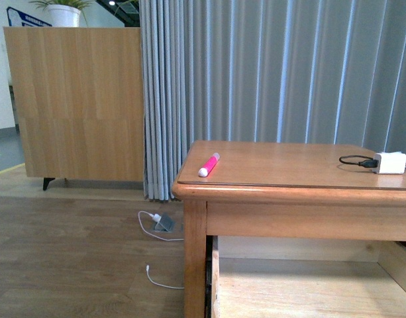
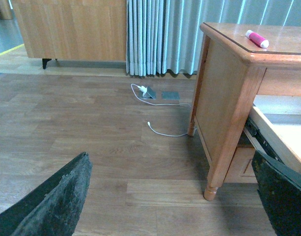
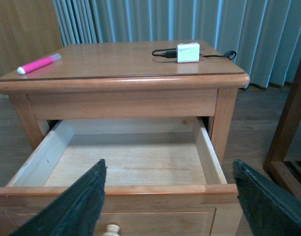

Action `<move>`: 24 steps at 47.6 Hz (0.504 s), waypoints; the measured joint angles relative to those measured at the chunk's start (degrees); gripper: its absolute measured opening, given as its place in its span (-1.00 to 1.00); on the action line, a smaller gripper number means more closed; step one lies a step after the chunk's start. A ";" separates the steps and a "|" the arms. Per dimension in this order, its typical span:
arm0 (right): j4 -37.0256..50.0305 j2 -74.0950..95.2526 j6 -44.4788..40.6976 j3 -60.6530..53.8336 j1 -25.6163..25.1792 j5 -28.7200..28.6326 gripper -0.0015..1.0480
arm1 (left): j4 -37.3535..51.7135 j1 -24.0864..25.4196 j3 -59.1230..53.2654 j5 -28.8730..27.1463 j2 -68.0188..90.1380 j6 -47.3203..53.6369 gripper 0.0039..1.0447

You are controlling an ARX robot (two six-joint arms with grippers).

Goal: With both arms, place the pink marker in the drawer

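Marker (image 1: pixel 208 164) on table (image 1: pixel 289 169) above open drawer (image 3: pixel 209 153)

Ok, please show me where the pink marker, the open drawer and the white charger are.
pink marker (image 1: pixel 210 164), front view, middle of its pink body.
drawer (image 3: pixel 206 152), right wrist view, its bare side wall.
white charger (image 3: pixel 188 52), right wrist view, its front face.

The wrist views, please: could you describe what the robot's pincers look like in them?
Only the fingers show. The left pincer has two broad, wedge-shaped black fingers with a rough, matte, slightly greyish surface. The right pincer has matching dark tapered fingers. No cables, lights or markings are visible there, and the front view shows neither arm.
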 joint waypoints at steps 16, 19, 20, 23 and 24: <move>0.00 -0.02 -0.46 -0.09 0.04 0.00 0.84 | 0.00 0.00 0.00 0.00 0.00 0.00 0.89; 0.00 -0.02 -0.46 -0.09 0.04 0.00 0.84 | 0.00 0.00 0.00 0.00 0.00 0.00 0.89; 0.00 -0.02 -0.46 -0.09 0.04 0.00 0.84 | 0.00 0.00 0.00 0.00 0.00 0.00 0.89; 0.00 -0.02 -0.46 -0.09 0.04 0.00 0.84 | -0.20 -0.48 0.02 0.26 0.31 -1.01 0.89; 0.00 -0.02 -0.46 -0.09 0.04 0.00 0.84 | -0.20 -1.25 0.04 -0.42 0.81 -1.38 0.89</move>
